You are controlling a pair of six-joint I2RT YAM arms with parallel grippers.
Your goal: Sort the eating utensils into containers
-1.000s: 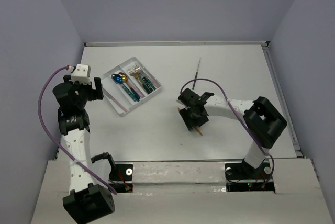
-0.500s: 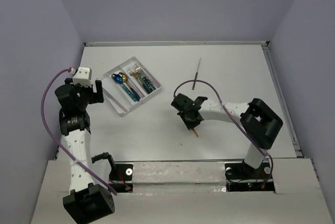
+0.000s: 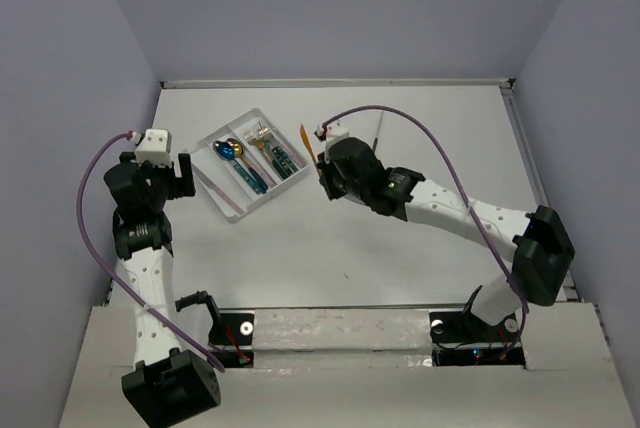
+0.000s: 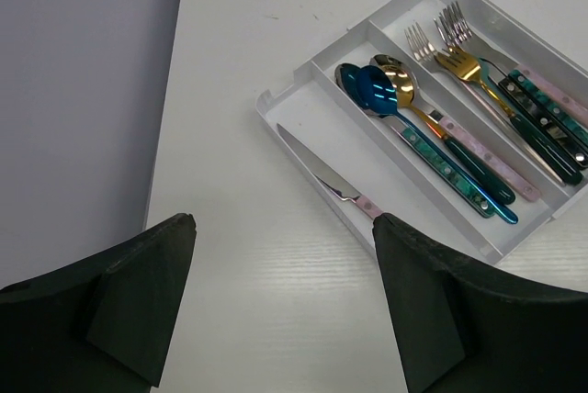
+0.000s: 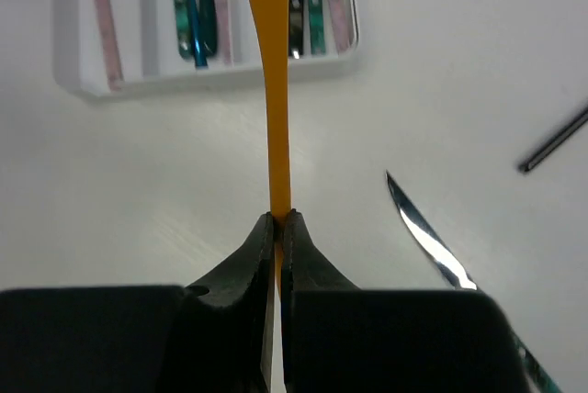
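Observation:
My right gripper (image 5: 278, 220) is shut on an all-orange utensil (image 5: 275, 90), which sticks out ahead of the jaws toward the white three-compartment tray (image 5: 69, 72). From above, the orange utensil (image 3: 306, 142) hangs just right of the tray (image 3: 232, 212), with the right gripper (image 3: 322, 170) behind it. The tray (image 4: 285, 108) holds a pink-handled knife (image 4: 322, 177), blue and gold spoons (image 4: 372, 90) and several forks (image 4: 450, 44). My left gripper (image 4: 285, 228) is open and empty, left of the tray. A silver-bladed knife (image 5: 427, 241) lies on the table.
A thin dark utensil (image 5: 556, 140) lies on the table right of the orange one, partly visible from above (image 3: 379, 126) behind the right arm's cable. Walls enclose the white table on three sides.
The right gripper shut on the orange utensil near the table's middle, lifted it and carried it up and left to beside the tray. The left arm barely moved.

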